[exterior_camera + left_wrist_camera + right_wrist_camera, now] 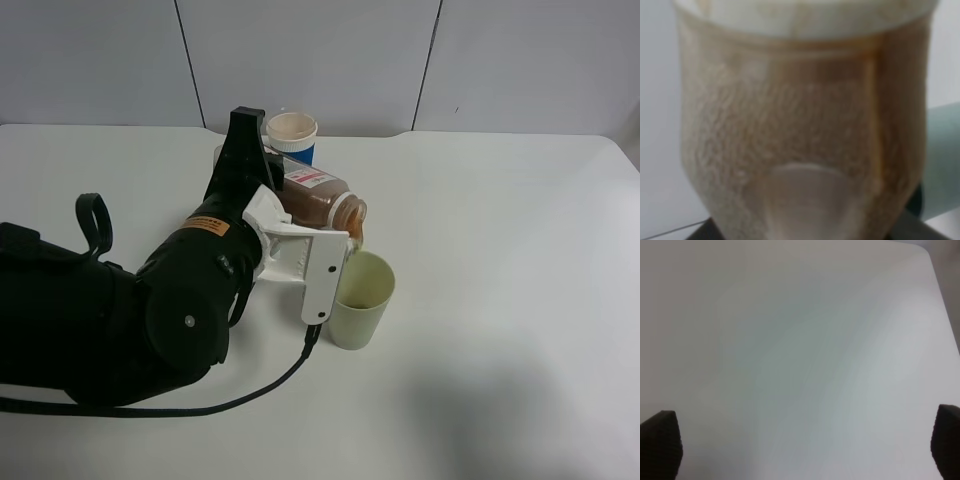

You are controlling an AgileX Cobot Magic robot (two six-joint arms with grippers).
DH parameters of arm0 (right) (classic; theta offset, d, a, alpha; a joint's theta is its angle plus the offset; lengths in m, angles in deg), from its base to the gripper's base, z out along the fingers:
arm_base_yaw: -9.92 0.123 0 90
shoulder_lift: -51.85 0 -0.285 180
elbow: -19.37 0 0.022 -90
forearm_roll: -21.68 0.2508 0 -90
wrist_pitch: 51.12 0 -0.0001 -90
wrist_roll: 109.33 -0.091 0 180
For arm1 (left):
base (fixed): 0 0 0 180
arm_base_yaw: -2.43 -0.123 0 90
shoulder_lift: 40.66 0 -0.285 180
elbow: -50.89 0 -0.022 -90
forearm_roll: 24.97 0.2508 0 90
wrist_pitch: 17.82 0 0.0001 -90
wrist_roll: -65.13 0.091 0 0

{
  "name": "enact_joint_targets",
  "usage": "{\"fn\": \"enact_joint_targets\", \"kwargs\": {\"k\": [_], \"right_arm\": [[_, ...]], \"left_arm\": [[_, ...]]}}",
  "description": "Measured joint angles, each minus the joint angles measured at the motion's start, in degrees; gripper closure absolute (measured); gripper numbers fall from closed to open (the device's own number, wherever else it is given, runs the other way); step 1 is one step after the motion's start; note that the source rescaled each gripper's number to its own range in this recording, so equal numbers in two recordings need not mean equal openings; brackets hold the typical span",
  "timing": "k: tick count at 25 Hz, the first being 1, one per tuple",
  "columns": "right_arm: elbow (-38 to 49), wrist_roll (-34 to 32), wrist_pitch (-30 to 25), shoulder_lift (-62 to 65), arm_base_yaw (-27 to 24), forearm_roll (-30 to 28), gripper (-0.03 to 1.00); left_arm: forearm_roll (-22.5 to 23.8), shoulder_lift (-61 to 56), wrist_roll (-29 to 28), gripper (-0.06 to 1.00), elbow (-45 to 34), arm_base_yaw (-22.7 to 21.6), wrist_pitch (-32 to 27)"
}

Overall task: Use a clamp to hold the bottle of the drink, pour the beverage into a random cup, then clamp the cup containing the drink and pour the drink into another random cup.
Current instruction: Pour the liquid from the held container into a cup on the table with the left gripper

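Left gripper (pixel 272 188) clamped on bottle (pixel 325 198), tipped nearly flat, mouth just above rim of yellow-green cup (pixel 362 298) so tea (pixel 312 208) lands inside. Right gripper (pixel 802 447) jaws wide apart, empty, over bare table (pixel 805 340); likely reserved for cup pour.

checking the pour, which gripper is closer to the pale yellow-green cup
Left. The left gripper holds the bottle tilted just above the cup. The right gripper hangs open over the table, with no cup in its wrist view.
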Motion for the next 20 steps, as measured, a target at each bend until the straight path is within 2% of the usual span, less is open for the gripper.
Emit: {"fn": "enact_joint_targets", "kwargs": {"k": [20], "right_arm": [[0.0,0.0,0.0,0.0,0.0,0.0,-0.03]], "left_arm": [[0.1,0.0,2.0,0.93,0.0,0.0,1.0]]}}
